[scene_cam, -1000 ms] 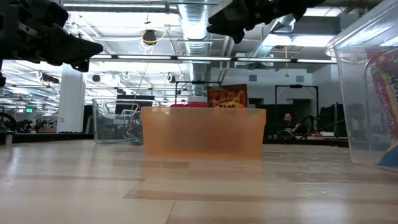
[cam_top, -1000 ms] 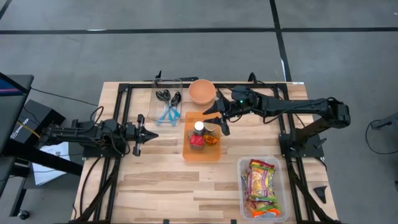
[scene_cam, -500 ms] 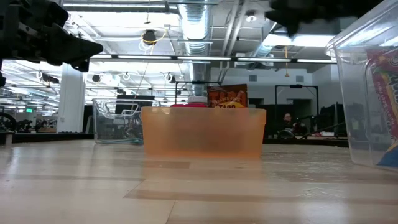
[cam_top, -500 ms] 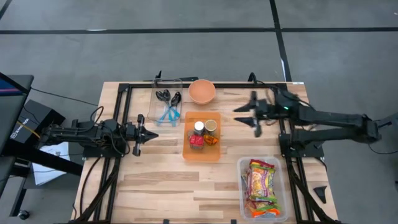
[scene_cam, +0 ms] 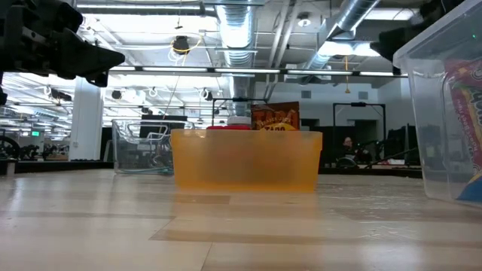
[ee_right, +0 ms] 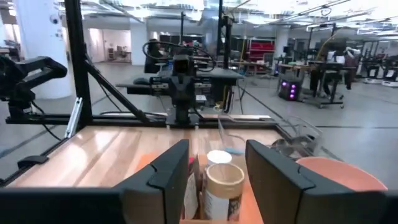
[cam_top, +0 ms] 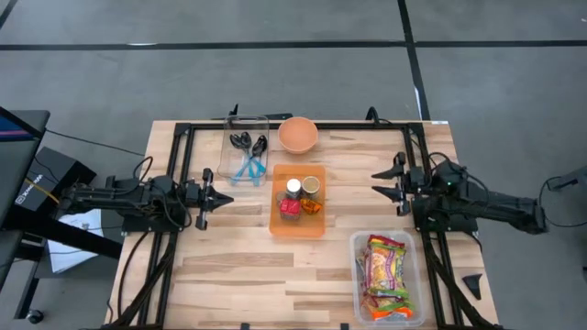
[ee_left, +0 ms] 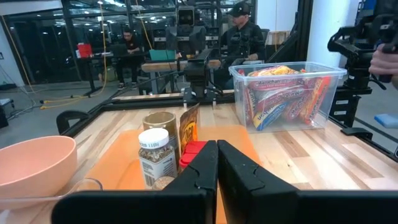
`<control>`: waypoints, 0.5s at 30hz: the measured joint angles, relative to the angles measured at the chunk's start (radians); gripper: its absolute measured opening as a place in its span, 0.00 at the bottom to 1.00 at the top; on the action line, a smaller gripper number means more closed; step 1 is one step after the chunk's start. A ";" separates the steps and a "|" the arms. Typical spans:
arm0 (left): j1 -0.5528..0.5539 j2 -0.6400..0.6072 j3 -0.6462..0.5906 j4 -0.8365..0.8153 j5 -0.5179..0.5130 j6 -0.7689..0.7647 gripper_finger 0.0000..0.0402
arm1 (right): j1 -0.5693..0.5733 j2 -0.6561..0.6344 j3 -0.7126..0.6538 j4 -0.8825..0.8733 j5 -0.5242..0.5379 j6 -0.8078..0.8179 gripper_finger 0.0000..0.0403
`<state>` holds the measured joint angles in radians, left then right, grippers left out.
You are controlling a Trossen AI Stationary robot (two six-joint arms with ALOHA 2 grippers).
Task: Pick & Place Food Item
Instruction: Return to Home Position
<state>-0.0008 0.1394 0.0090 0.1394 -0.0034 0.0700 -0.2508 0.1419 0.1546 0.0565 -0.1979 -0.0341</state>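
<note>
Looks about finished to me: seasoning sits in the orange bin mid-desk, spoons in the clear bin by the far edge, right pincer spread and empty near the right edge, left pincer pressed together towards the left edge

Robotics lab — exposed ceiling ducts, concrete floor, rows of workbenches — people seated behind.

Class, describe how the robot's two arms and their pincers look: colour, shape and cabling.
Both arms are black, slender chains of jointed links. The left arm has black cables looping beside it, and the right arm has the same build. Each ends in a two-fingered pincer: the left pincer and the right pincer. Up close, the fingers are matte black, broad, angular wedges.
</note>
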 joint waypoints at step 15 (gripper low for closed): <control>0.000 0.000 0.000 0.000 0.000 0.000 0.00 | 0.002 -0.129 -0.146 -0.033 0.206 0.033 0.38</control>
<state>-0.0010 0.1394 0.0090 0.1394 -0.0034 0.0700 -0.2493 0.0129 0.0083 0.0234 0.0080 -0.0015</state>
